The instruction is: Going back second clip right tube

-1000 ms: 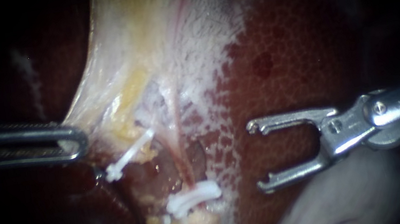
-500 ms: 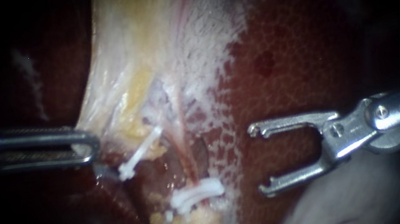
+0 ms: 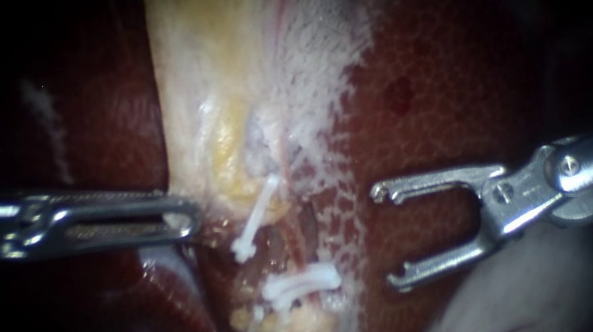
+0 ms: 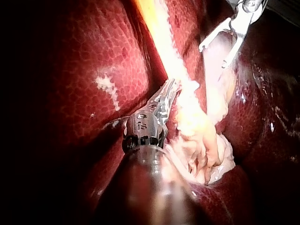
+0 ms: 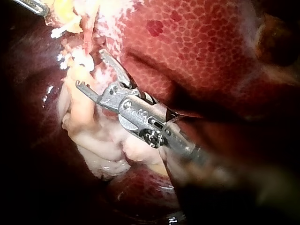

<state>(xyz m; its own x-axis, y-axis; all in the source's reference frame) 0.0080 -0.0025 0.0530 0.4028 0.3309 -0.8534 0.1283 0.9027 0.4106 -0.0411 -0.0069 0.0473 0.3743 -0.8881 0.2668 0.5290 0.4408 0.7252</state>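
Endoscope view: left instrument (image 3: 188, 213), clamping pale tissue (image 3: 206, 84), shifted rightward; right instrument (image 3: 386, 238) jaws apart, unmoved.

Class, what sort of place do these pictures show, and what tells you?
Likely a surgical practice bench seen by endoscope: dark red liver, white clips, the left instrument shut on pale tissue, the right instrument open.

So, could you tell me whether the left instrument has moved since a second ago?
Yes. The left instrument has moved rightward, toward the right instrument, which stays almost still.
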